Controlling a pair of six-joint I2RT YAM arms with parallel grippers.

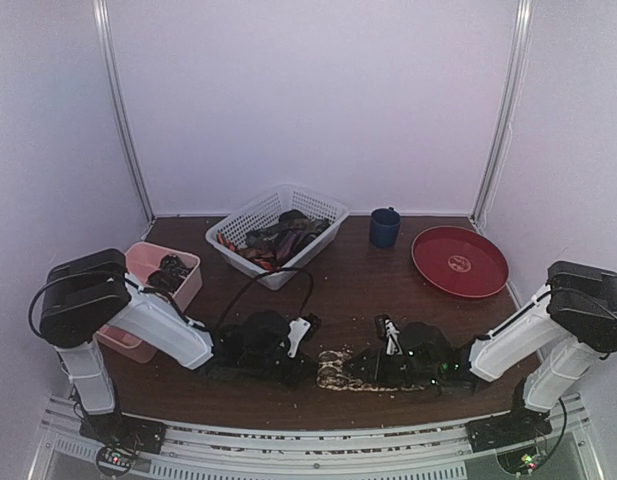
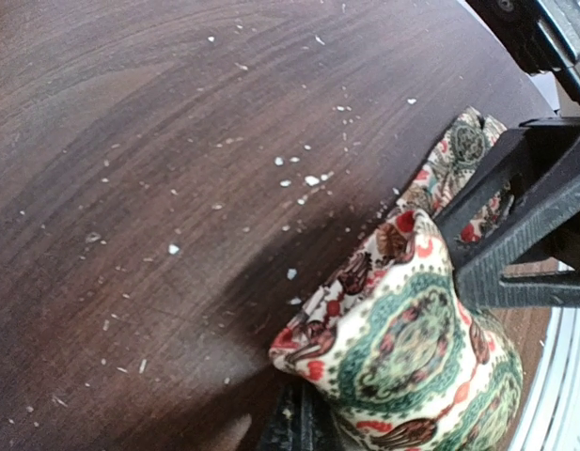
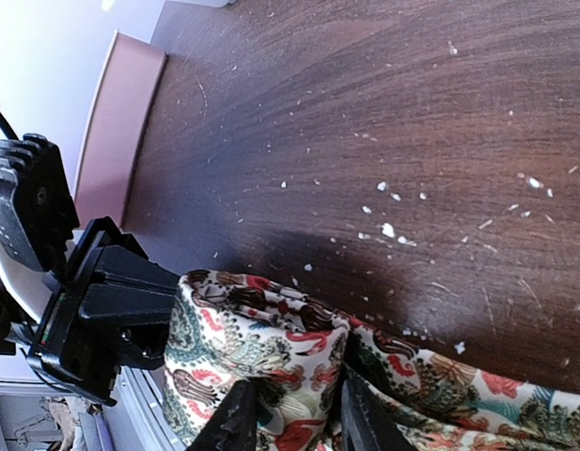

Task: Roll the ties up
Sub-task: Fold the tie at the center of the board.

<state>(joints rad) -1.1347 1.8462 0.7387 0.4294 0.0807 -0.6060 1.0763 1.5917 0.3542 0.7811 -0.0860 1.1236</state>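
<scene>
A cream tie (image 2: 402, 338) with green and red paisley lies bunched on the dark wooden table, between my two grippers near the front edge (image 1: 335, 368). My left gripper (image 2: 304, 418) is shut on one folded end; one dark finger shows against the cloth and the other under it. From the other side my right gripper (image 3: 299, 413) is shut on a raised fold of the same tie (image 3: 271, 338), which sits between both black fingers (image 3: 238, 418). In the top view the left gripper (image 1: 310, 362) and right gripper (image 1: 363, 366) almost meet. More ties (image 1: 278, 238) fill the white basket.
The white lattice basket (image 1: 318, 205) stands at the back centre. A pink tray (image 1: 188, 285) at the left holds a dark roll (image 1: 171, 268). A blue mug (image 1: 384, 228) and a red plate (image 1: 460, 262) sit at the back right. White crumbs speckle the table (image 2: 308, 178).
</scene>
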